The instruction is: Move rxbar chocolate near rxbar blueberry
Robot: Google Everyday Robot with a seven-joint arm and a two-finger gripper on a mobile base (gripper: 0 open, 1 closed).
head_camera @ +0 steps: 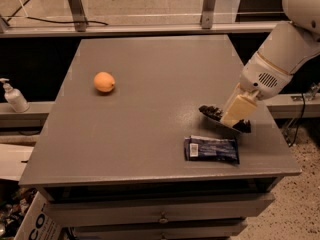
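gripper (232, 120): opening around rxbar chocolate, at table's (145, 139) 4 o'clock.
rxbar chocolate (210, 111): dark wrapper, tilted, both ends protruding from the grip.
rxbar blueberry (211, 149): lying flat, near, at chocolate's 6 o'clock.

dim even light | soft shadow under rxbar chocolate (212, 112) between opening jaws, table (150, 144) right

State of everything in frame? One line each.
gripper: right side of table, opening around rxbar chocolate
rxbar chocolate: between the fingers, tilted
rxbar blueberry: flat, free, near front edge
orange: resting, untouched
soap bottle: upright, off the table
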